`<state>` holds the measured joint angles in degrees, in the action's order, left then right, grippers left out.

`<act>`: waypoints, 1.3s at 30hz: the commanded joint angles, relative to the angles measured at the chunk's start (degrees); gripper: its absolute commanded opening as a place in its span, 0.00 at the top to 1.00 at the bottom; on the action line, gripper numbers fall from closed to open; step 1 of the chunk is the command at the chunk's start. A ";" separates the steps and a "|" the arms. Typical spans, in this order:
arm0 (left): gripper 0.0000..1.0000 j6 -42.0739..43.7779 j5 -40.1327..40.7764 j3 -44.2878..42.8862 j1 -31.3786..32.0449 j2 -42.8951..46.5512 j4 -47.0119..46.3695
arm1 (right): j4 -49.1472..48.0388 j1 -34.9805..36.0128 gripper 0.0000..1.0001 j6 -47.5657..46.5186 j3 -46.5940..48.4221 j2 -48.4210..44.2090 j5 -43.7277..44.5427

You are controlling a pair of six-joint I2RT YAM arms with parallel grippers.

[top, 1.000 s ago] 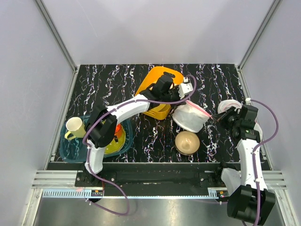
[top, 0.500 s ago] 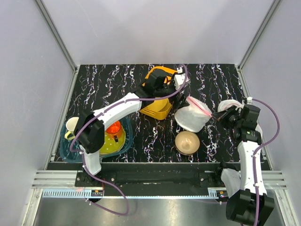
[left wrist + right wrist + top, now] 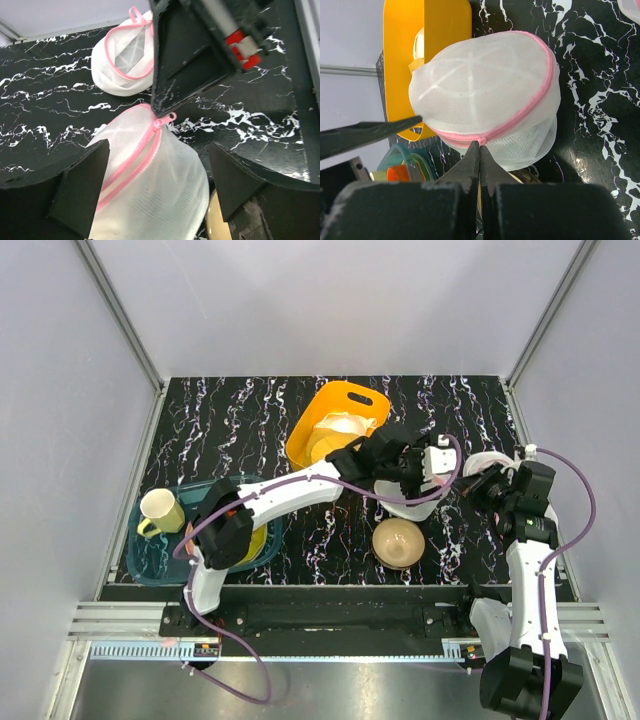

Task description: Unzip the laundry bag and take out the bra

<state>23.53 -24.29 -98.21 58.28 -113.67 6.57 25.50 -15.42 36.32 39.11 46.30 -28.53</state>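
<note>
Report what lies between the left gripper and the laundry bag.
Only the right gripper, shut on the pink zip pull. The left wrist view shows the open left gripper facing the round white mesh laundry bag with only the right gripper between.

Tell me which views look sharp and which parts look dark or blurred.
Top external: even light, sharp all over. Left wrist: the laundry bag is crisp, the left pincer a dark silhouette. Right wrist: bag crisp too, the right pincer nearly black and soft.
</note>
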 commanded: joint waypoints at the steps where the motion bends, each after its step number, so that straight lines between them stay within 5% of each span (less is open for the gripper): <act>1: 0.14 2.40 1.27 -4.52 -1.15 -2.69 -2.53 | -0.62 -0.22 1.00 -0.63 2.64 -0.60 -1.70; 8: 0.33 4.41 3.99 -6.99 -1.15 -6.21 -1.56 | -0.01 -0.22 1.00 -1.16 3.34 -0.95 -1.26; 16: 1.00 4.77 5.75 -4.62 -1.94 -5.69 -2.17 | 2.01 -0.22 1.00 -4.76 7.12 1.07 2.08; 19: 1.00 4.25 6.19 -4.36 -2.47 -5.16 -2.17 | 1.93 -0.22 1.00 -4.50 5.72 1.95 2.00; 20: 1.00 3.90 6.36 -4.27 -2.73 -4.81 -2.17 | 2.10 -0.22 0.92 -4.93 5.36 2.73 1.12; 21: 1.00 3.63 7.06 -4.09 -2.91 -4.72 -2.26 | 2.54 -0.22 0.66 -5.81 4.75 3.17 0.24; 22: 1.00 3.54 7.07 -4.00 -3.08 -4.46 -2.09 | 3.76 -0.22 0.58 -5.99 4.40 3.70 -1.07; 32: 1.00 2.93 8.47 -0.49 -4.93 -2.88 -3.93 | 5.70 -0.22 0.47 -5.55 -2.28 -0.86 -1.53; 39: 1.00 2.22 8.82 1.71 -6.69 -2.35 -4.37 | 5.18 -0.22 0.17 -4.68 -3.60 0.27 1.11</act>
<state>26.52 -16.29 -97.32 52.71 -120.05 5.48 31.77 -15.44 31.53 35.62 45.82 -28.53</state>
